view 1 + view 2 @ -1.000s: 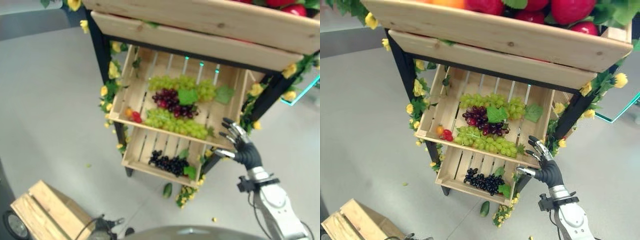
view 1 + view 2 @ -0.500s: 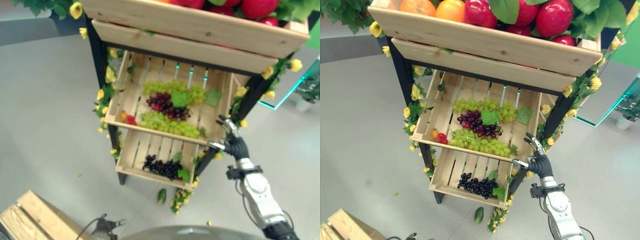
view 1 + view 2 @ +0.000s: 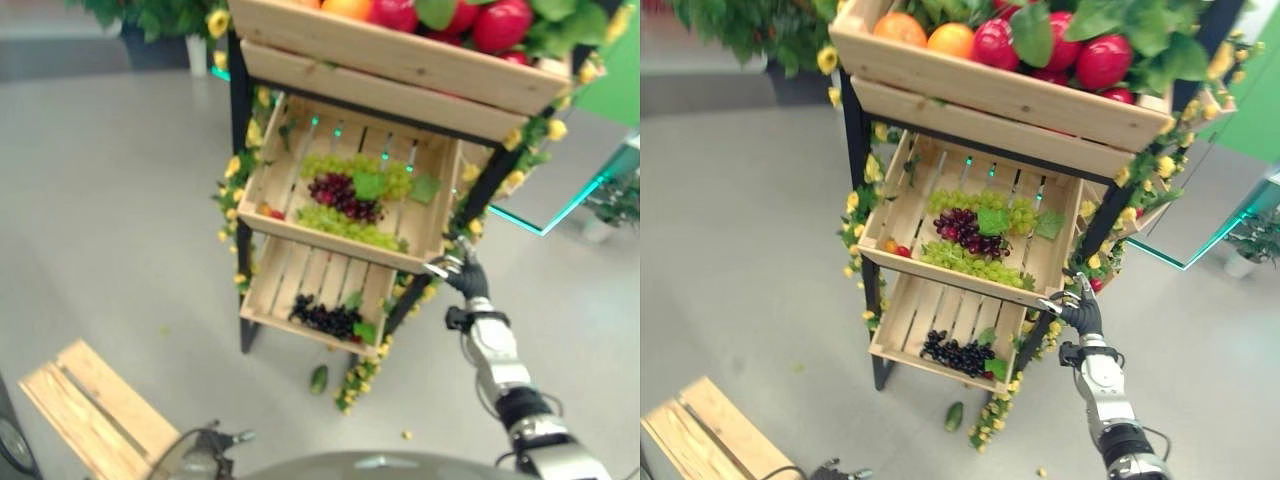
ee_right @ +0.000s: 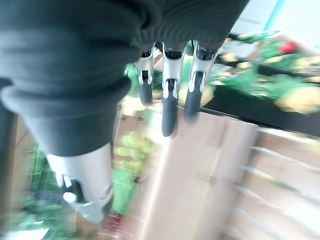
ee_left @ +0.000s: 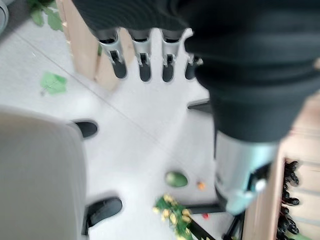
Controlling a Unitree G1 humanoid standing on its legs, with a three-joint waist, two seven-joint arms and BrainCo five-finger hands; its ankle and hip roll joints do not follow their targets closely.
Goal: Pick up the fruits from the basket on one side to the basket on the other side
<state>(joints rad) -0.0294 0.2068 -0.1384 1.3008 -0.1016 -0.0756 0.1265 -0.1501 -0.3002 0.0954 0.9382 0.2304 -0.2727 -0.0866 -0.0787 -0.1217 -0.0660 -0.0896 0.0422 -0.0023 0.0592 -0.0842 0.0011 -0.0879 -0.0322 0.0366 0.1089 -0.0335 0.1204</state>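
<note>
Now the right hand (image 3: 1081,309) is moving down with loose, empty fingers by the corner of the middle crate (image 3: 902,215), probably so it can get at the grapes (image 3: 971,265) lying inside it.

We see the middle crate (image 3: 1035,275) holding grapes (image 3: 965,232), with the upper crate (image 3: 1000,90) at 12 o'clock above it. The lower crate (image 3: 902,345) sits beneath, and a floor crate (image 3: 700,430) lies at 8 o'clock.

Head eyes downward (shared stand (image 3: 350,200)), wrists close.
</note>
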